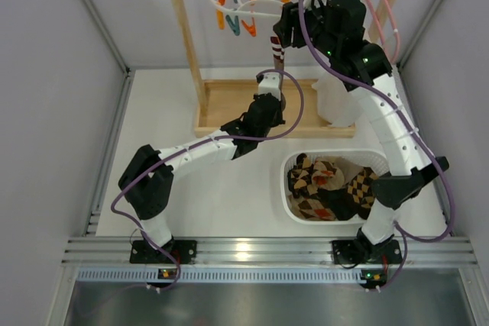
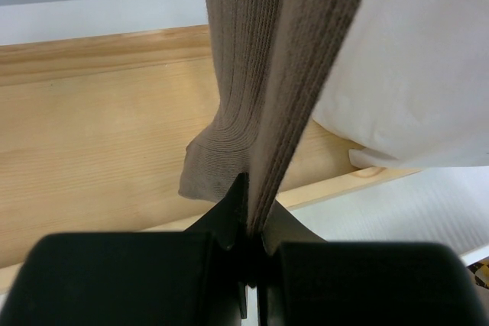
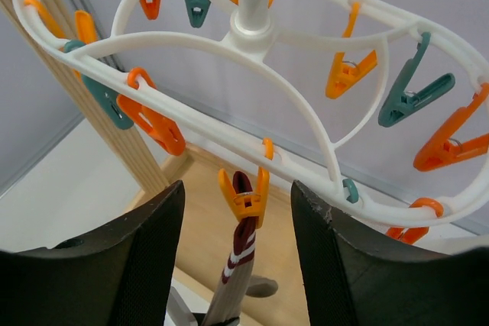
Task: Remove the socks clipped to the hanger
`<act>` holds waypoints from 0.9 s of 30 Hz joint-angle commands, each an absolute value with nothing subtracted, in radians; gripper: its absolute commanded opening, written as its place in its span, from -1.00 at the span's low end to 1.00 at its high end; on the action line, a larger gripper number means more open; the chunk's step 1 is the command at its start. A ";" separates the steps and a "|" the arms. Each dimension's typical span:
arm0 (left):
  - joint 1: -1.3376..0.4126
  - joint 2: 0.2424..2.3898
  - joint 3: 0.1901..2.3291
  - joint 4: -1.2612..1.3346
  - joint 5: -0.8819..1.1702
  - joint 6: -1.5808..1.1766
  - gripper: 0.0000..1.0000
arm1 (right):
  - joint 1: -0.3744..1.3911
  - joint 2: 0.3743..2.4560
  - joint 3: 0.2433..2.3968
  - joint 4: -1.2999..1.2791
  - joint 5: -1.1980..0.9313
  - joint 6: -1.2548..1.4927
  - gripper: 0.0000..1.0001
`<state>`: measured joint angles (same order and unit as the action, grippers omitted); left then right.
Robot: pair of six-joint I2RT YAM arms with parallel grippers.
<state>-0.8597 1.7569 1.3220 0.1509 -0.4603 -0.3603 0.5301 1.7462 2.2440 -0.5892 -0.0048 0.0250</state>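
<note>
The white oval hanger [image 3: 252,74] hangs from the wooden rack with orange and teal clips. One orange clip [image 3: 246,198] grips the maroon-and-white striped cuff of a tan ribbed sock [image 3: 229,288]. My right gripper [image 3: 237,186] is open, one finger on each side of that clip and apart from it. In the top view the right gripper [image 1: 281,32] sits just under the hanger [image 1: 248,1]. The sock [image 1: 277,55] hangs down to my left gripper [image 1: 275,91]. In the left wrist view the left gripper [image 2: 256,215] is shut on the sock [image 2: 260,74].
A white basket [image 1: 294,166] near the right arm's base holds several argyle socks [image 1: 328,188]. A white garment [image 1: 336,101] hangs right of the sock, with a pink wire hanger [image 1: 382,5] behind it. The rack's post [image 1: 187,51] and wooden base [image 2: 92,135] stand close.
</note>
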 commanded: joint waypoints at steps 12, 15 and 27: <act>-0.857 1.741 1.331 0.163 -0.437 -0.357 -1.00 | 0.546 1.790 2.284 -0.519 -0.018 0.011 0.08; -0.857 1.738 1.328 0.163 -0.434 -0.359 -1.00 | 0.545 1.801 2.283 -0.500 -0.012 0.011 0.07; -0.857 1.733 1.327 0.163 -0.425 -0.362 -1.00 | 0.545 1.819 2.276 -0.471 -0.015 0.011 -0.02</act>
<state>-0.8589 1.7569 1.3220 0.1516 -0.4416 -0.3611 0.5358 1.8191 2.2463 -0.5602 -0.0093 0.0250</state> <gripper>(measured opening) 0.016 0.505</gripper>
